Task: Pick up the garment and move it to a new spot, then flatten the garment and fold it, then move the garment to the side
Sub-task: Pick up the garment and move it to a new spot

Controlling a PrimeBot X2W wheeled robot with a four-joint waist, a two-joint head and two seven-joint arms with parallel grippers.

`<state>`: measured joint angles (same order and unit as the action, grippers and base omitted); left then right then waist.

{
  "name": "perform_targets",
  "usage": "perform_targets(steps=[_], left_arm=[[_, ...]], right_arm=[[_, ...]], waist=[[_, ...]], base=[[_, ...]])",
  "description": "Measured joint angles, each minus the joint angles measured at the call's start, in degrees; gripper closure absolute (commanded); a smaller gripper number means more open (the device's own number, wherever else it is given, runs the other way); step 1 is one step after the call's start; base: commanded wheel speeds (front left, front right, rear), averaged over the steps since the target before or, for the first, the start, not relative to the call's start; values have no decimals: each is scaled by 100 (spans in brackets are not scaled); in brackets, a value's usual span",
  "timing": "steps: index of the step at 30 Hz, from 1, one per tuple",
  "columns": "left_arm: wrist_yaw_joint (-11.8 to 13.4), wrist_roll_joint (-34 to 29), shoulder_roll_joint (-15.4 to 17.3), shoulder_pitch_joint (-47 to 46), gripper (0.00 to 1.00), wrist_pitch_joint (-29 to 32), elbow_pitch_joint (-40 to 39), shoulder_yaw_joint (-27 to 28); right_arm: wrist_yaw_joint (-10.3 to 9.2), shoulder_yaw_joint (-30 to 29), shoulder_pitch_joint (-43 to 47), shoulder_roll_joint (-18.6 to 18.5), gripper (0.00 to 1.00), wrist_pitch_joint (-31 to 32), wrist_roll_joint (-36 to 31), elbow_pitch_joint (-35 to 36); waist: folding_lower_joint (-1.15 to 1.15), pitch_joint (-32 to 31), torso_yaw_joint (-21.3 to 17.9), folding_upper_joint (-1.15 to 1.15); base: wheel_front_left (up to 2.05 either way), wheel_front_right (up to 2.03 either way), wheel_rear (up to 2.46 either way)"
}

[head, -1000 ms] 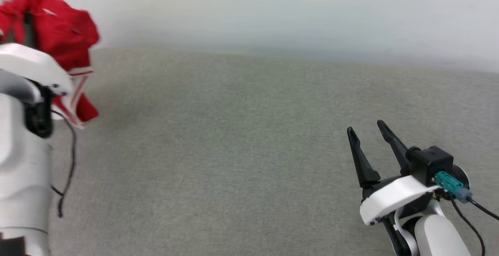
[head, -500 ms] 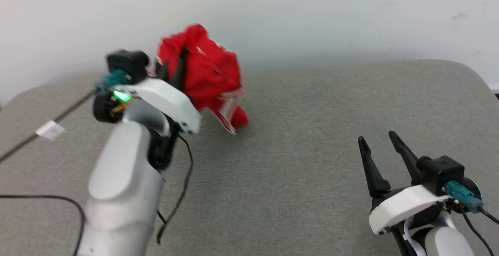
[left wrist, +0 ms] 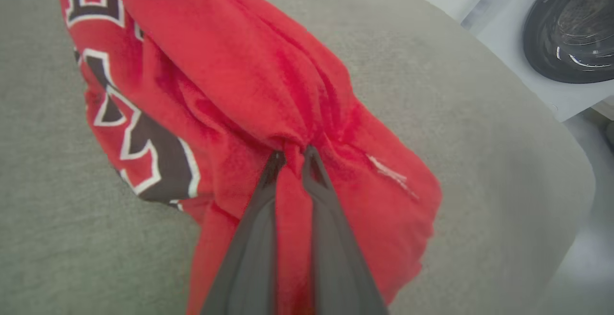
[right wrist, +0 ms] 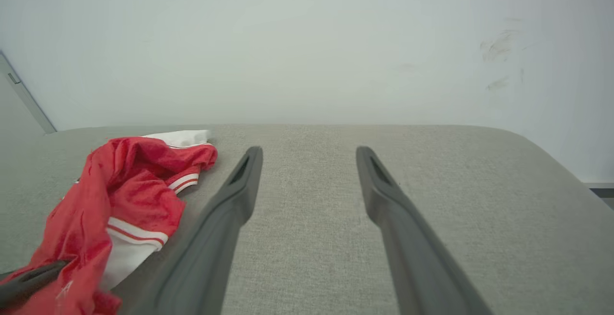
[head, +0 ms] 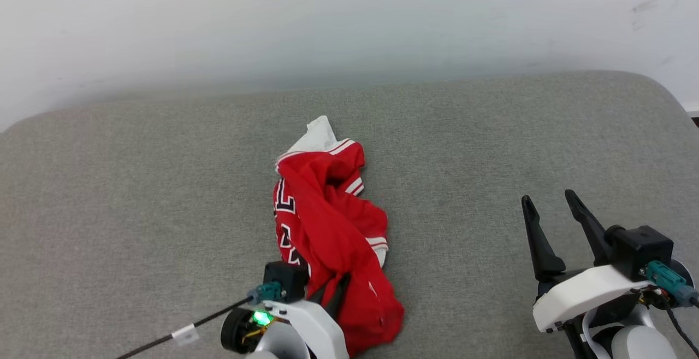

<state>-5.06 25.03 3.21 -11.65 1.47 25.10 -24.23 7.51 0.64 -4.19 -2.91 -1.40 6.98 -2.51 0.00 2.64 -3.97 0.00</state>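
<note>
The garment [head: 327, 228] is a crumpled red jersey with black, white-outlined letters. It lies stretched out on the middle of the grey surface [head: 164, 184], its white sleeve at the far end. My left gripper [head: 330, 288] stands at its near end. In the left wrist view my left gripper [left wrist: 291, 154] is shut on a bunched fold of the garment [left wrist: 230, 65]. My right gripper [head: 551, 206] is open at the lower right, apart from the cloth. From the right wrist, my right gripper [right wrist: 309, 154] holds nothing, and the garment [right wrist: 124, 195] lies to its left.
A pale wall [head: 349, 15] runs behind the grey surface. Its rounded corner [head: 655, 86] is at the far right. A white machine with a dark round door [left wrist: 566, 22] stands beyond the surface's edge. A black cable [head: 180, 334] trails from my left wrist.
The head camera has swung. My left arm has brought the garment down from up high; most of it now lies on the middle of the surface. The right gripper stays open.
</note>
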Motion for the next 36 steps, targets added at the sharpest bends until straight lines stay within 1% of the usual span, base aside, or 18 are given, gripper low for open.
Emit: perform_targets(steps=[1,2,3,5,8,12,17,20,24,27,31,36], left_arm=[[19,-5,-3,102,76,18,-51,-52],[37,-12,-4,190,29,38,-108,-104],[63,-67,1,230,0,37,-155,-159],[114,-193,10,237,0,-64,-335,-234],[199,-446,73,219,0,-368,-672,-312],[367,-636,168,123,0,-737,-1090,-254],[620,-658,299,-11,0,-959,-1295,81],[733,-508,398,-71,0,-1107,-1302,400],[926,-417,622,-68,0,-1255,-1216,803],[1015,-371,797,-28,0,-1283,-1144,989],[1017,-352,973,91,0,-1260,-1072,1079],[1018,-327,1036,142,0,-1201,-1068,1067]], right_arm=[[0,-2,0,-1,0,0,1,-2],[0,-12,0,0,0,0,1,-2],[0,-36,-1,-1,0,-1,1,-2],[0,-78,0,-1,0,-7,2,-12],[0,-99,7,0,0,-10,2,-33],[0,-127,16,-1,0,-15,3,-45],[0,-149,29,0,0,-15,2,-44],[0,-158,66,0,0,-15,1,-44],[0,-183,90,0,0,-2,2,-41],[0,-197,136,0,0,24,2,-33],[0,-229,200,0,0,37,11,-26],[0,-209,304,0,0,53,12,-14]], waist=[[0,3,28,0],[0,3,55,0],[0,6,84,0],[0,-7,154,0],[0,-55,249,0],[0,-143,375,0],[0,-212,494,0],[0,-242,521,0],[0,-261,488,0],[0,-264,454,0],[0,-275,391,0],[0,-289,357,0]], base=[[0,0,0],[0,0,0],[0,0,0],[0,0,0],[0,0,0],[0,0,0],[0,0,0],[0,0,0],[0,0,0],[0,0,0],[0,0,0],[0,0,0]])
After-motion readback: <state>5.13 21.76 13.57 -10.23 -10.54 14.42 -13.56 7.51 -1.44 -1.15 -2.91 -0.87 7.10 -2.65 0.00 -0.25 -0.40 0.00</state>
